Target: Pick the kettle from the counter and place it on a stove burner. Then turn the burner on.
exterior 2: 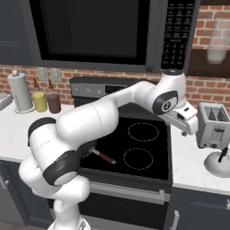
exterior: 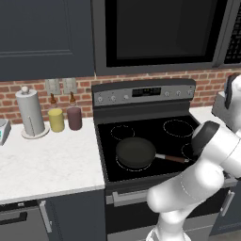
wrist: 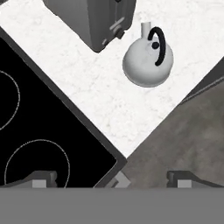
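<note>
The small silvery kettle [wrist: 148, 62] with a dark arched handle stands on the white counter [wrist: 92, 94], right of the cooktop and just in front of the toaster. In the right base view the kettle [exterior 2: 219, 164] sits at the counter's front right. My gripper [wrist: 114, 179] is open and empty, hovering above the counter's front edge, well short of the kettle; it hangs well in front of the toaster [exterior 2: 188, 128]. The nearest stove burner [wrist: 37, 164] is a pale circle on the black glass. Two right-hand burners [exterior 2: 143, 131] lie bare.
A boxy silver toaster [exterior 2: 213, 123] stands close behind the kettle. A dark frying pan [exterior: 135, 152] covers the front left burner, handle pointing right. A paper towel roll [exterior: 31, 113] and jars [exterior: 56, 119] stand on the left counter. A microwave [exterior 2: 94, 31] hangs overhead.
</note>
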{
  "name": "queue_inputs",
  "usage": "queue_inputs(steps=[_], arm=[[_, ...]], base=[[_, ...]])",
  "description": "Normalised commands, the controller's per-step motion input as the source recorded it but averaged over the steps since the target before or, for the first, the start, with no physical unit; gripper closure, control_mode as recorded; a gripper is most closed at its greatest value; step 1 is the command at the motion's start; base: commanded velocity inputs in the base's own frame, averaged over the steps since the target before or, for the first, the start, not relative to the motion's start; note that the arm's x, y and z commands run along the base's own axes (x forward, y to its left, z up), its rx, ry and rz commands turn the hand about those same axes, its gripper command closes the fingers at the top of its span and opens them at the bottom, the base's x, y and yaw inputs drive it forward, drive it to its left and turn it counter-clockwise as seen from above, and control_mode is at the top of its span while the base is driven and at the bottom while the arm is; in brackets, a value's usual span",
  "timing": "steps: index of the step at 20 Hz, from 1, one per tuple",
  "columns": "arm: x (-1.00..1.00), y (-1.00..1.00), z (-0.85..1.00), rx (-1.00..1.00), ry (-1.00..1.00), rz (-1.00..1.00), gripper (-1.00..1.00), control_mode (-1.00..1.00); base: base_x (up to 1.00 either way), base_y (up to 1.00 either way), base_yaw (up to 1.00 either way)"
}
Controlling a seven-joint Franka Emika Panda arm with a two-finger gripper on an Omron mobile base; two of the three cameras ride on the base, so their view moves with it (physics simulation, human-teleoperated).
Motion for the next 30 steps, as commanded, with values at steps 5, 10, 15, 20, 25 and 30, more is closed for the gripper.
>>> queue_inputs(steps=[5,10,15,20,25,30], arm=[[0.04,-0.15,-0.08,0.00,-0.01,0.25,-1.00,-1.00],[0.00,-0.20,-0.03,0.00,-0.01,0.25,-1.00,-1.00],[0.00,-0.23,-0.16,0.00,0.00,0.22,-1.00,-1.00],[0.00,-0.26,-0.19,-0.01,0.00,0.18,-1.00,-1.00],[0.00,-0.21,-0.03,-0.04,0.00,0.08,-1.00,-1.00],[0.00,-0.18,0.00,-0.03,0.00,0.00,-1.00,-1.00]], base=[[0.00,0.00,0.00],[0.00,0.00,0.00],[0.00,0.00,0.00],[0.00,0.00,0.00],[0.00,0.00,0.00],[0.00,0.00,0.00]])
